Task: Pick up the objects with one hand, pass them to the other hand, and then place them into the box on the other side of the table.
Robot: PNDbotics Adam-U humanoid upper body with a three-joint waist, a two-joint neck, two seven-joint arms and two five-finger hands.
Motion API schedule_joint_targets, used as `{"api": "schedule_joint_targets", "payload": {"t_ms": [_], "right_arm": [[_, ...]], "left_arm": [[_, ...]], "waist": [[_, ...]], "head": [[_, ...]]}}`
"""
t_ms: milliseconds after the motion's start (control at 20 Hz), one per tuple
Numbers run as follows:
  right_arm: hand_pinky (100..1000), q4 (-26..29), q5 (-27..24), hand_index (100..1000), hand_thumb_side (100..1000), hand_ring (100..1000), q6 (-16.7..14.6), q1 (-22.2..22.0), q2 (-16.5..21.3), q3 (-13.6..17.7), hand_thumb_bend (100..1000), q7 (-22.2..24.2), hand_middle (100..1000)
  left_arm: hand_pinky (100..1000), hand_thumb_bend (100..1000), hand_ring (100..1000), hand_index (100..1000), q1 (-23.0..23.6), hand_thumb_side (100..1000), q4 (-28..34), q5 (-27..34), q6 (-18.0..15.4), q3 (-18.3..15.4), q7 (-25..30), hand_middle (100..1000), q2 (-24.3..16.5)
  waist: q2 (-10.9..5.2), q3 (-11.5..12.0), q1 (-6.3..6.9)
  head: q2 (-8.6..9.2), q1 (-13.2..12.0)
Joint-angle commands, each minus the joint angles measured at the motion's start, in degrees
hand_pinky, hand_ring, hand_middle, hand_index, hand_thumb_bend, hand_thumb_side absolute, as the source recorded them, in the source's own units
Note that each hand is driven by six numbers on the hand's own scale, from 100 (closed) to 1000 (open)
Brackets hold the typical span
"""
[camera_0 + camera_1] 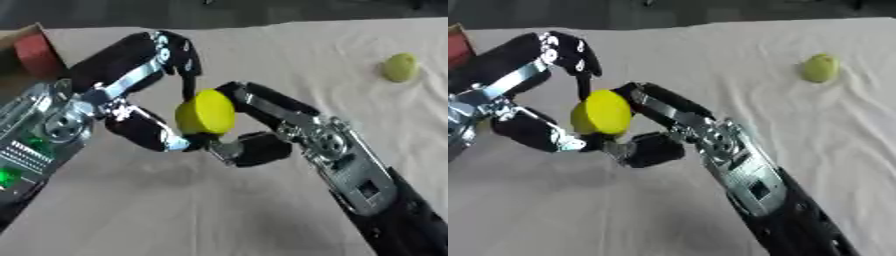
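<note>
Cream cloth (219, 210) covering worktop, lying wrinkled, dark floor showing beyond far edge. Left robot hand (144, 95) and right robot hand (262, 127) meeting mid-worktop, both curling fingers round short yellow cylinder (206, 112), holding it above cloth. Green fruit (400, 67) sitting far right. Red-brown box (35, 52) showing at far left edge.

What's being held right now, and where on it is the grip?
A short yellow cylinder, held between both hands: the left hand curls round its left side, the right hand round its right. Which hand bears it cannot be told.
</note>
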State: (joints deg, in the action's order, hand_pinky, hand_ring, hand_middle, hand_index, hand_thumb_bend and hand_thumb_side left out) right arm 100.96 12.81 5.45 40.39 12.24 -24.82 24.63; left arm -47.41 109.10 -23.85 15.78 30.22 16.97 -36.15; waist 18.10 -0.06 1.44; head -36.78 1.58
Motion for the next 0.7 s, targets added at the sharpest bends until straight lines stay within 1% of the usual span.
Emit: {"api": "schedule_joint_targets", "payload": {"t_ms": [50, 200, 450, 700], "right_arm": [[684, 1.9, -0.6, 688, 253, 596, -0.1, 1.2, -0.5, -0.2, 100, 0.0, 550], [677, 1.8, -0.6, 676, 246, 586, 0.4, 1.1, -0.4, 0.0, 100, -0.7, 537], [672, 1.9, -0.8, 662, 236, 578, 1.2, 0.8, 0.3, 0.4, 100, -2.6, 523], [671, 1.8, -1.1, 660, 239, 577, 1.3, 0.8, 0.6, 0.2, 100, -2.9, 522]], "left_arm": [[662, 710, 640, 783, -0.6, 100, 0.6, 0.4, 0.5, -0.3, -0.5, 625, -0.5], [658, 710, 636, 780, -0.4, 102, 1.3, 0.7, 0.8, -0.6, -0.9, 621, -0.9], [663, 739, 642, 783, 0.8, 162, 2.8, 2.0, 1.8, -1.3, -1.9, 627, -3.2], [667, 774, 648, 799, 1.8, 164, 4.6, 3.3, 3.0, -2.5, -2.8, 636, -4.8]], "waist": [[-1.07, 0.0, 0.16], [-1.03, 0.0, 0.19], [-0.92, 0.1, 0.34], [-0.78, 0.3, 0.39]], "head": [[0.66, -0.2], [0.61, -0.2], [0.79, -0.2], [0.85, 0.0]]}}
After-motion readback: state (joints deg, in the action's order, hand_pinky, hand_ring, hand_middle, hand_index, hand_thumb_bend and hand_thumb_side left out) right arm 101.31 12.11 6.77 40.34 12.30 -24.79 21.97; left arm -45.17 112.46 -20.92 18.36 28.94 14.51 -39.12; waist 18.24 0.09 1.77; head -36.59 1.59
